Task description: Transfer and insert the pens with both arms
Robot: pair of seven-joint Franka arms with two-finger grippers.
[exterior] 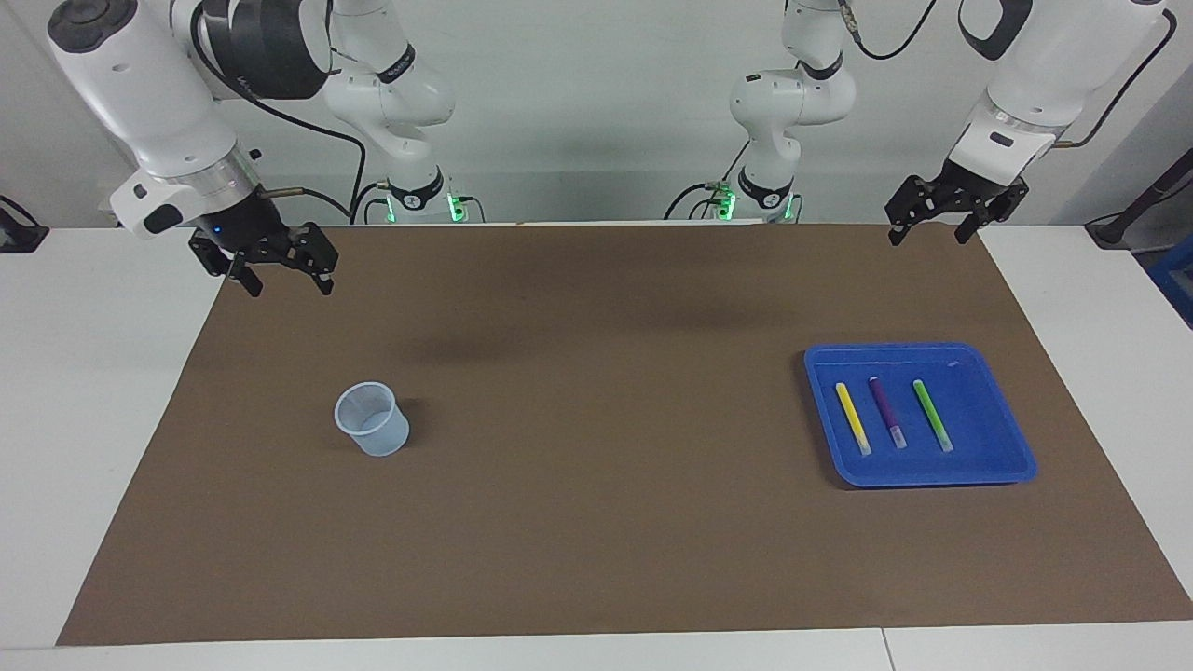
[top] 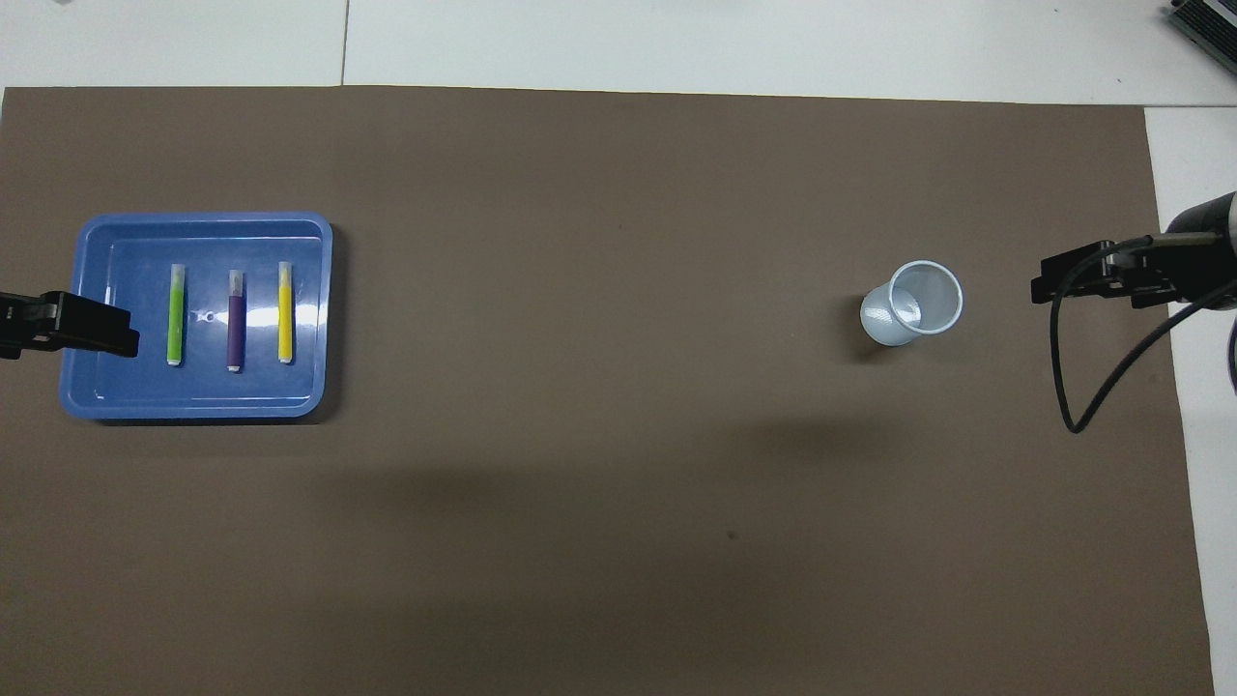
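Three pens [exterior: 897, 417] parallel, crosswise in tray [exterior: 997, 391]

Overhead view cuts both arms at its edges, showing only part of the left gripper [top: 92, 327], which covers a bit of the blue tray [top: 203, 224] rim, & of the right gripper [top: 1063, 280]; facing view crops both arms' upper links at top.

A white desk [exterior: 84, 419], seamed in panels along its edges, carries a broad brown mat [exterior: 596, 522] over most of its top, with a plain pale grey wall [exterior: 596, 121] rising at the robots' end and soft shadows lying across the mat under even light.
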